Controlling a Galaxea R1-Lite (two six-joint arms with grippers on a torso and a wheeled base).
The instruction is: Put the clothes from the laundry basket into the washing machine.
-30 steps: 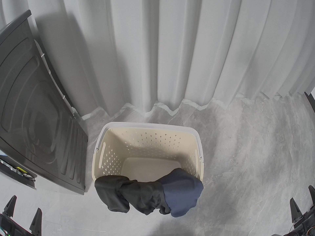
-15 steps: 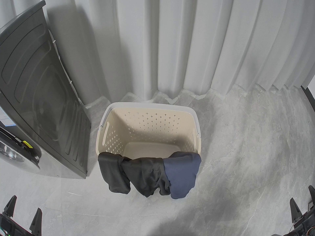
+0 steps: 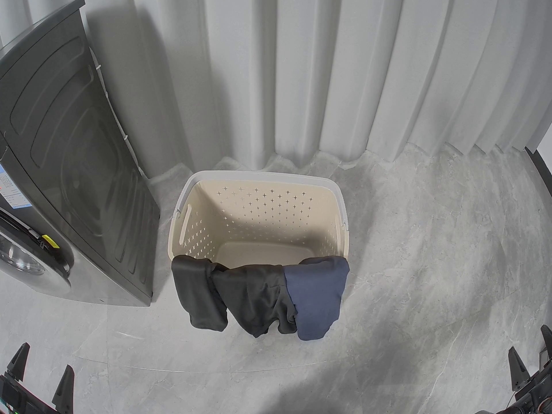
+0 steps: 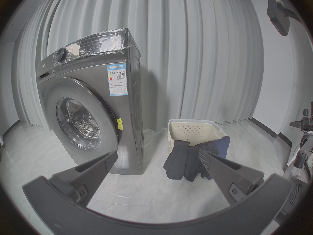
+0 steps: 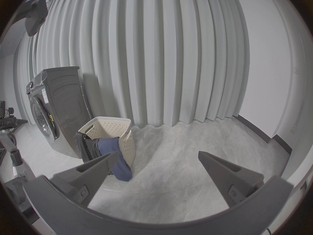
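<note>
A cream laundry basket [image 3: 259, 175] stands on the floor in the middle of the head view. Over its near rim hang a dark grey garment [image 3: 247, 300] and a blue garment [image 3: 313, 300]; the basket's inside looks bare. The grey washing machine [image 3: 52, 162] stands just left of the basket, and the left wrist view shows its round door [image 4: 80, 123] ajar. My left gripper [image 3: 45, 359] is open, low at the near left. My right gripper [image 3: 529, 343] is open at the near right. Both are well short of the basket and hold nothing.
A white pleated curtain [image 3: 322, 58] runs along the back behind the basket and the machine. Grey marble floor [image 3: 448, 248] lies open to the right of the basket and in front of it. A dark baseboard [image 5: 260, 131] lines the right wall.
The whole head picture has shifted: the camera has moved, so the basket and the machine now sit higher and farther off. The clothes hang as before. Both grippers stay open.
</note>
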